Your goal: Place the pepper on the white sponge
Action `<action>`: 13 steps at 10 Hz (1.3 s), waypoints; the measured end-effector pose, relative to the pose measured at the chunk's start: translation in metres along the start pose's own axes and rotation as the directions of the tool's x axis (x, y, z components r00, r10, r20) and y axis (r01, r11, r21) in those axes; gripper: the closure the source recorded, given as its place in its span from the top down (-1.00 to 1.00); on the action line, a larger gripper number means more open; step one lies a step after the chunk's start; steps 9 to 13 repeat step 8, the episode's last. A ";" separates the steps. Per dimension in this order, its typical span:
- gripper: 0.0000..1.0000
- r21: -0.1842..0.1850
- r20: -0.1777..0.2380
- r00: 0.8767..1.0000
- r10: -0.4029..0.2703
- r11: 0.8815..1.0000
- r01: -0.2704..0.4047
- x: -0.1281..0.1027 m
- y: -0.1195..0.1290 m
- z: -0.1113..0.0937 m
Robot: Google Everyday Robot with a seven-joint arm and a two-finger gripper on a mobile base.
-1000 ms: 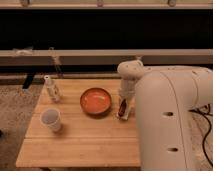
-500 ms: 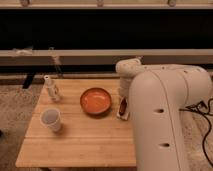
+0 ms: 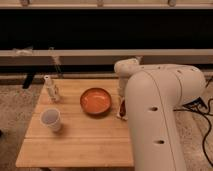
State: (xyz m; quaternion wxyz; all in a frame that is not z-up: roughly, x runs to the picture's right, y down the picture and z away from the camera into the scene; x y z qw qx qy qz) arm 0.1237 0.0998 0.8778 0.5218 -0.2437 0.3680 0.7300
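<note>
Gripper [image 3: 121, 111] low at bench's right edge, just right of the orange bowl [image 3: 96, 101]; mostly behind my arm [image 3: 155, 110]. Something dark red at the tip, prob. the pepper [image 3: 121, 107]; can't tell fingers' state. White cup [image 3: 51, 120] front-left on bench [image 3: 75, 145], small bottle [image 3: 50, 88] back-left. Sponge partly seen under the dark red thing.

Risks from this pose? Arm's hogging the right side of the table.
1. The arm hides most of the table's right edge, and the white sponge is only partly visible, so placement can't be fully checked.
2. The tool sits low by that edge, with a dark red object that is probably the pepper at it; a slip could send it to the floor.
3. The orange bowl is close on its left; a sideways sweep may knock it.
</note>
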 end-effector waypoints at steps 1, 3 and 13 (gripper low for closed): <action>0.60 -0.003 0.008 1.000 -0.009 1.000 0.009 0.001 0.000 -0.007; 0.60 -0.011 0.036 0.999 -0.020 1.000 0.021 0.001 -0.003 -0.026; 0.60 -0.032 0.089 0.995 -0.047 0.998 0.050 0.000 -0.005 -0.062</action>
